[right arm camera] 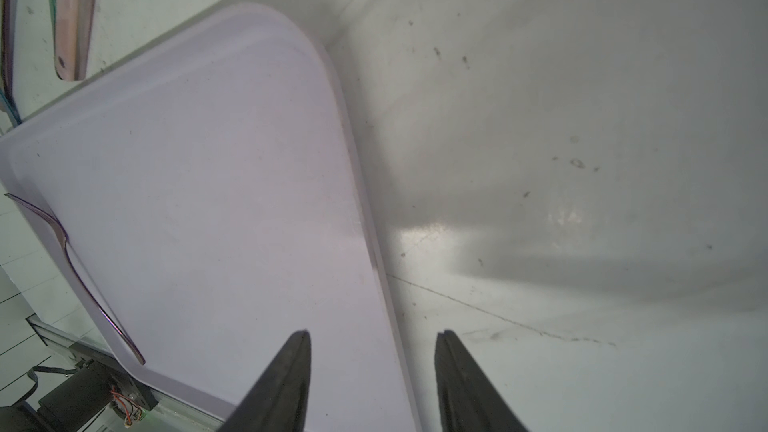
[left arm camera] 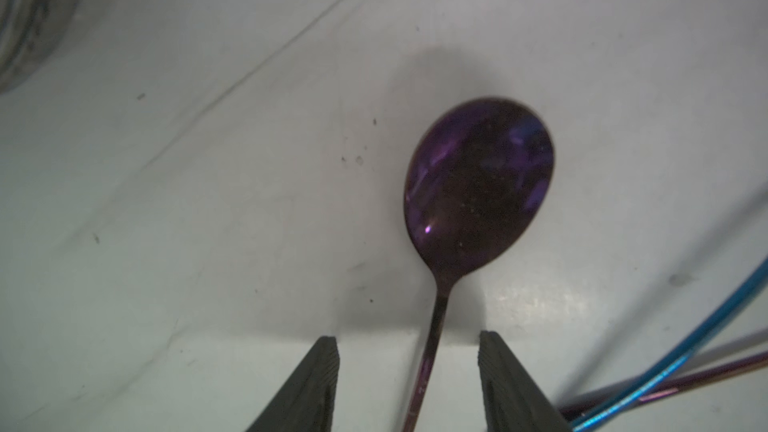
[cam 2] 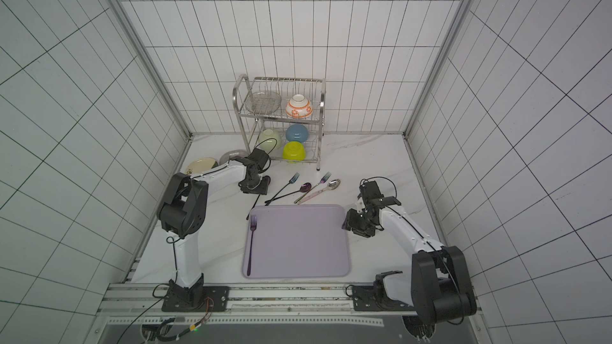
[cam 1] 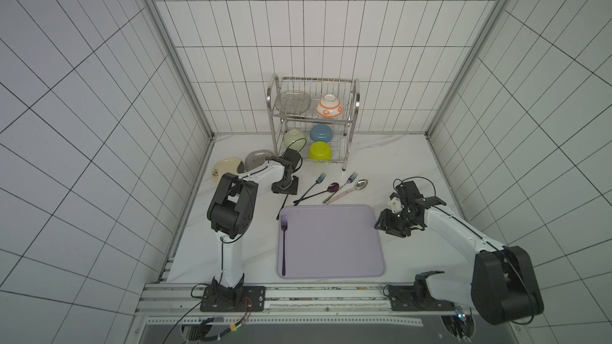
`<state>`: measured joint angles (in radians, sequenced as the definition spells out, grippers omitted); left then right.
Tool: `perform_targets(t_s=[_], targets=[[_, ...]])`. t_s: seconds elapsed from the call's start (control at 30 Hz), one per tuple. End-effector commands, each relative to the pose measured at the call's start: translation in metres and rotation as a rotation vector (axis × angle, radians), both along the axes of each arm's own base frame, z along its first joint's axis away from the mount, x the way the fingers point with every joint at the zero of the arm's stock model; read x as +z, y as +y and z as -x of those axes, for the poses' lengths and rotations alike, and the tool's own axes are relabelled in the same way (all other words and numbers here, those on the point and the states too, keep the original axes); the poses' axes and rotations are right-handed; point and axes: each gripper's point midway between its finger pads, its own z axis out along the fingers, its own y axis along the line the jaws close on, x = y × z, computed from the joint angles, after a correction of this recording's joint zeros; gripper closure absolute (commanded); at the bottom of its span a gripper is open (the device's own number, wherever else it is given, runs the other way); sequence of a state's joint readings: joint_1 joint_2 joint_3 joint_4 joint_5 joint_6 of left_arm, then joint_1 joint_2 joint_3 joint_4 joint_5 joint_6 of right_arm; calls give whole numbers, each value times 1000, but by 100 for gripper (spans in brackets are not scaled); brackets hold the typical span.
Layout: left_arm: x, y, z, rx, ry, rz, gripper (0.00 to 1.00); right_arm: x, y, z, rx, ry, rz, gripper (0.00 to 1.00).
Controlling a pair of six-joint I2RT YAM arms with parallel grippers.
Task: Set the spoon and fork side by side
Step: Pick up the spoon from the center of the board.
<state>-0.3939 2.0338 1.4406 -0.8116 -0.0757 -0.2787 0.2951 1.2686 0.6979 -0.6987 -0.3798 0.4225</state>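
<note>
Two end effectors, both released: the left end effector [left arm camera: 409,342] straddles, without gripping, the handle of the purple spoon [left arm camera: 478,184], which lies on the table [cam 1: 397,160] just off the tray [cam 1: 331,243]; the right end effector [right arm camera: 374,334] hovers over the tray's right edge. The purple fork [cam 1: 283,246] lies inside the tray along its left edge.

No readable txt, labels, brands or nos. in any view; nothing legible.

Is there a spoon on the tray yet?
No, only a fork lies on the tray.
</note>
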Motion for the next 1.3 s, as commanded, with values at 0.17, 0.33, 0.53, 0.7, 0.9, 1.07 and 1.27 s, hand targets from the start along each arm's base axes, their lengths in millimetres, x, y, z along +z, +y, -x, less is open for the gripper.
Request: perform_targets(t_s=[0.17,0.33,0.53,0.7,0.9,1.07,1.27], targets=[[-18,-9,-6,-33,49,56,56,-7,-2,2,8,20,27,49],[-25,-11,-2,-37,63,37,67,-8,-1,1,7,23,28,49],[-36,-3,10,-33,85,16,80,-8,-2,1,6,23,29,49],[-39,10,17,-28,87,-15,95,-8,-1,1,4,21,27,49],[-30,26,16,-12,60,-48,100,-5,-1,0,-2,17,23,49],[-8,52,13,35,1,-93,100,-4,-2,2,-5,13,23,49],[22,97,19,167,-63,-94,100,-3,-1,3,-5,12,18,49]])
